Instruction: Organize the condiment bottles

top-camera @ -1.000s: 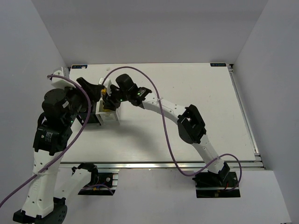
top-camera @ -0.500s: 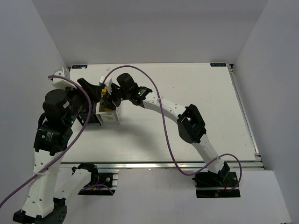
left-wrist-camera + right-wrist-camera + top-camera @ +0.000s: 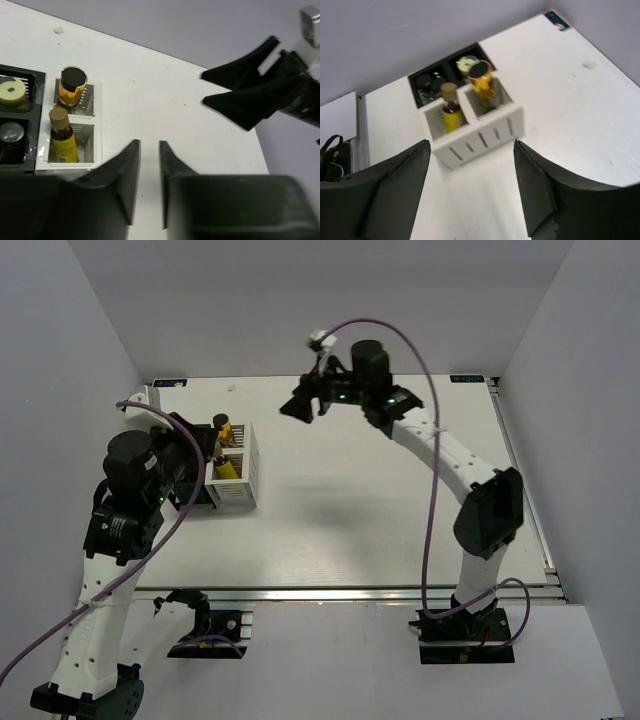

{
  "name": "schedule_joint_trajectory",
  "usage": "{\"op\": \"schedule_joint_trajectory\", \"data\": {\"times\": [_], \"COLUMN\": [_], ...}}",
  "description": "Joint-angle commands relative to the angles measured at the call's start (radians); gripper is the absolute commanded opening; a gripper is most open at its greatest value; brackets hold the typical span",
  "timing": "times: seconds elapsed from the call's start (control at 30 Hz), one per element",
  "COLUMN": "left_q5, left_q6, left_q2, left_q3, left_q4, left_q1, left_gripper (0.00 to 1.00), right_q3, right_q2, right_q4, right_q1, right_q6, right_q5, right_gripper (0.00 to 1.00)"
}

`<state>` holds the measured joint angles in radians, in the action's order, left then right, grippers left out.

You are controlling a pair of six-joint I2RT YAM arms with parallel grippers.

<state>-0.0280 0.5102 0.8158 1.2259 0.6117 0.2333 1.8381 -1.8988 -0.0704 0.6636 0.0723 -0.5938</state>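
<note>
A: Entry one, the condiment bottles. Where are they?
B: Yellow bottle, tan cap, upright in the 6 o'clock cell of the white slatted box. Amber bottle, black cap, upright in the 12 o'clock cell. One per cell, caps up; I judge the divider keeps them from knocking together and leaves the caps free to grip.
A: Entry two, neighbouring container?
B: Black stand, touching the box at its 9 o'clock. One cell shows a pale cap, the other a dark cap. Whether that is one of the dark bottles I cannot tell.
A: Entry three, end effectors?
B: Left end effector: jaws narrowly parted, gripping nothing, raised at the box's 9 o'clock. Right end effector: jaws spread wide, released, raised over the 12 o'clock edge of the worktop, well apart from the box.
A: Status?
B: Both box cells look filled, so probably near done
</note>
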Motion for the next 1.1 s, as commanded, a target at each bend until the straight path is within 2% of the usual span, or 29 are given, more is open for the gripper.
{"op": "schedule_joint_trajectory", "data": {"times": [0.0, 0.07, 0.2, 0.23, 0.33, 0.37, 0.4, 0.47, 0.57, 0.67, 0.7, 0.73, 1.07], "left_q5": [0.065, 0.082, 0.074, 0.054, -0.036, -0.055, -0.088, -0.108, -0.136, -0.177, -0.197, -0.208, -0.311], "left_q6": [0.01, 0.011, 0.027, 0.036, 0.071, 0.092, 0.102, 0.113, 0.113, 0.1, 0.097, 0.09, 0.044], "left_q2": [0.002, 0.013, 0.049, 0.08, 0.15, 0.207, 0.236, 0.316, 0.393, 0.459, 0.474, 0.485, 0.56], "left_q3": [-0.029, -0.035, -0.049, -0.051, -0.039, -0.036, -0.029, -0.013, 0.015, 0.052, 0.061, 0.067, 0.1], "left_q4": [-0.072, -0.081, -0.063, -0.041, 0.075, 0.124, 0.147, 0.183, 0.195, 0.217, 0.223, 0.23, 0.212], "left_q1": [0.003, 0.003, 0.003, 0.003, 0.003, 0.003, 0.003, 0.003, 0.003, 0.003, 0.001, 0.0, -0.028], "left_gripper": [0.29, 0.25, 0.27, 0.36, 0.5, 0.61, 0.64, 0.69, 0.73, 0.75, 0.75, 0.75, 0.74], "right_q3": [-0.112, -0.178, -0.275, -0.289, -0.336, -0.349, -0.352, -0.355, -0.352, -0.367, -0.378, -0.382, -0.41], "right_q2": [0.072, 0.114, 0.181, 0.2, 0.221, 0.23, 0.233, 0.239, 0.244, 0.25, 0.253, 0.259, 0.267], "right_q4": [-0.008, -0.032, -0.052, -0.058, -0.081, -0.097, -0.107, -0.143, -0.186, -0.193, -0.192, -0.192, -0.18], "right_q1": [-0.061, -0.09, -0.113, -0.113, -0.116, -0.119, -0.125, -0.133, -0.159, -0.191, -0.203, -0.208, -0.233], "right_q6": [0.021, -0.009, -0.054, -0.066, -0.068, -0.098, -0.106, -0.135, -0.182, -0.178, -0.177, -0.175, -0.163], "right_q5": [-0.034, -0.028, -0.026, -0.024, -0.015, -0.014, -0.014, -0.021, -0.075, -0.124, -0.136, -0.139, -0.132], "right_gripper": [0.72, 0.67, 0.5, 0.49, 0.52, 0.55, 0.59, 0.62, 0.62, 0.47, 0.35, 0.32, 0.34]}}
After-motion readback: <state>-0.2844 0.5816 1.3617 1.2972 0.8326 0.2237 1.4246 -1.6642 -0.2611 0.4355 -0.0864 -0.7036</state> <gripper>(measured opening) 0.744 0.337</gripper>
